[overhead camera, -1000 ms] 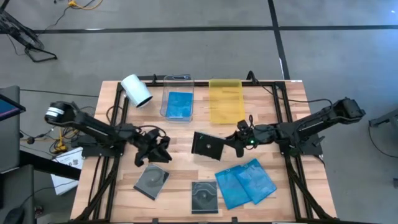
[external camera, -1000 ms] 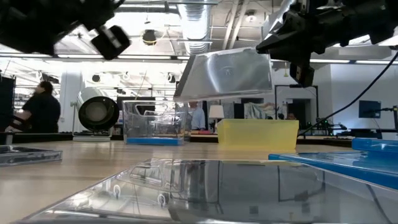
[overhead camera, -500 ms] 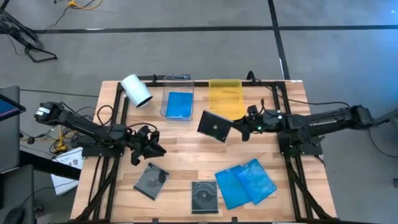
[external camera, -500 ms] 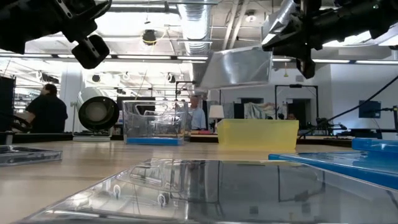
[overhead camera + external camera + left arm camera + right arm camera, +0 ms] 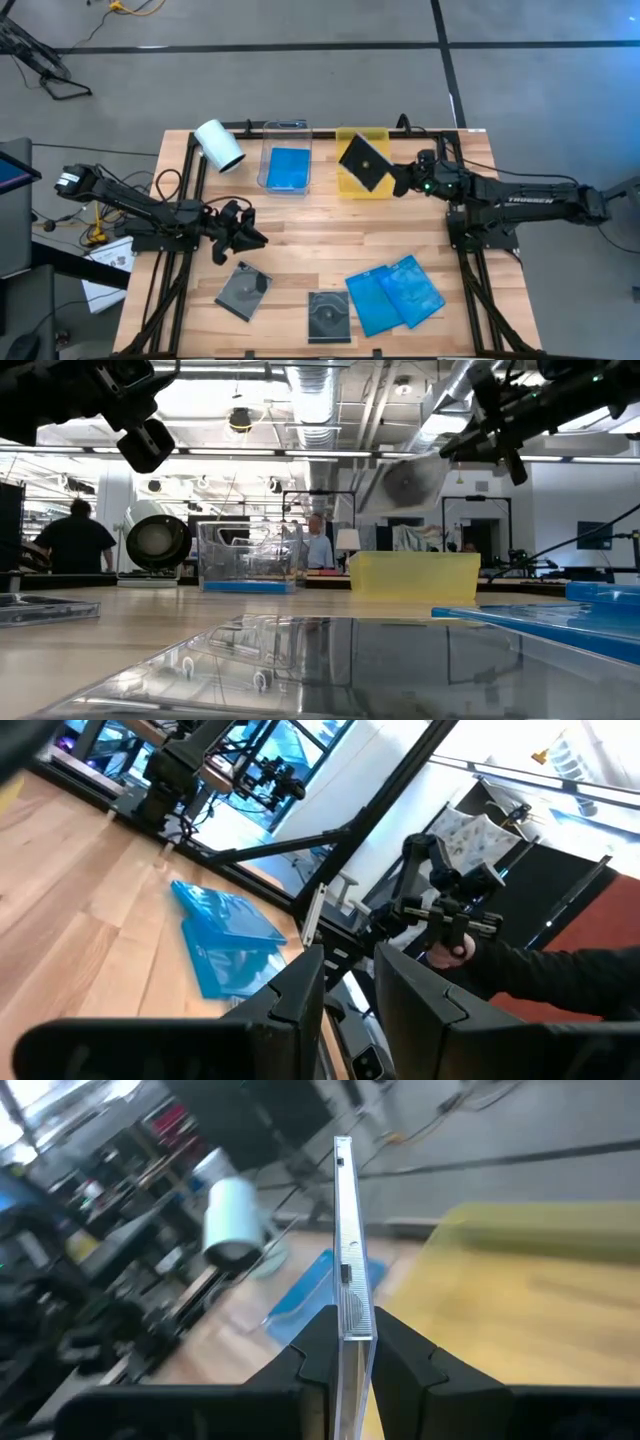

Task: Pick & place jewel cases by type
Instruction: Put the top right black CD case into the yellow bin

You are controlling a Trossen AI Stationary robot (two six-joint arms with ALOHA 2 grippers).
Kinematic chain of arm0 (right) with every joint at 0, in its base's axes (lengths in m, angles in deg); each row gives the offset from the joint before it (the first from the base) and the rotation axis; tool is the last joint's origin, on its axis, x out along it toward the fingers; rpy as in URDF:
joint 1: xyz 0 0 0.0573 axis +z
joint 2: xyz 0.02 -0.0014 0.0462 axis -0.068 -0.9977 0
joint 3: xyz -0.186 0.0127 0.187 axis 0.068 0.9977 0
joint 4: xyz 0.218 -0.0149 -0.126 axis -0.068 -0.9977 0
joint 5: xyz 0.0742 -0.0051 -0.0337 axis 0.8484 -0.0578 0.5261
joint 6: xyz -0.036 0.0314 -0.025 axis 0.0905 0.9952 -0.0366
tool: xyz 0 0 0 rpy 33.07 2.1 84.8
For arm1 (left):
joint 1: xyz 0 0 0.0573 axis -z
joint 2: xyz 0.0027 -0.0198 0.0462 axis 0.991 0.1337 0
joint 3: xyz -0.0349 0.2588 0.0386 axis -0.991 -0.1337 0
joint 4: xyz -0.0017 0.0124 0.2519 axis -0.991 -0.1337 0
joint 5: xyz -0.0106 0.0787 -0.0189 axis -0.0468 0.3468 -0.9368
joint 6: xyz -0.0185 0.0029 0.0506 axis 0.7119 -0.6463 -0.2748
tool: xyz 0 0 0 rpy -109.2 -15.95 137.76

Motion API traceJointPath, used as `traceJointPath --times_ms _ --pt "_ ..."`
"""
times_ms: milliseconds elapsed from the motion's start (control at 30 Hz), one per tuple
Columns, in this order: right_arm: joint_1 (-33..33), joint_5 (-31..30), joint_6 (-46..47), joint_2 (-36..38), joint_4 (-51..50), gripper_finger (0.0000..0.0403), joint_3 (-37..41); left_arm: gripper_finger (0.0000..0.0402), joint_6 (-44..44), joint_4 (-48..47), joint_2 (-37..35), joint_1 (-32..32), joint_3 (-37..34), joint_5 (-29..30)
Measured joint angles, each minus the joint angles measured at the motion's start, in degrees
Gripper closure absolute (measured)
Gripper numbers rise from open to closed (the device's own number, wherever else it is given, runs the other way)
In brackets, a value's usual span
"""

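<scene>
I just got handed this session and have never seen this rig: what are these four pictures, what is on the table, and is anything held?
Two robot arms work at a wooden table. One picture looks down from above, one looks level across the tabletop, and two come from the arms' wrists. The right pincer is shut on a dark jewel case, held over the yellow tray. The left pincer holds nothing. Lying flat are two dark cases, two blue cases, and one blue case in the clear tray. A white roll lies at the back.
</scene>
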Motion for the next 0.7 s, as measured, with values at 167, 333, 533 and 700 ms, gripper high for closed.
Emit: traceJointPath --times_ms 167,333,533,700 --pt "-1.6 -3.7 1.9 -2.0 0.1 0.0364 0.0 0.0317 0.0 0.0 0.0 0.0 0.0 1.0" --pt "-2.5 -7.9 5.5 -5.9 0.3 0.0363 0.0 0.0317 0.0 0.1 0.0 0.0 0.0 3.2" --pt "-2.5 -12.4 10.2 -11.8 2.1 0.0364 0.0 0.0317 0.0 0.2 0.0 0.0 0.0 4.4" --pt "-2.5 -14.7 11.1 -16.8 6.9 0.0363 -0.1 0.0317 0.0 0.3 0.0 0.0 0.0 4.6"
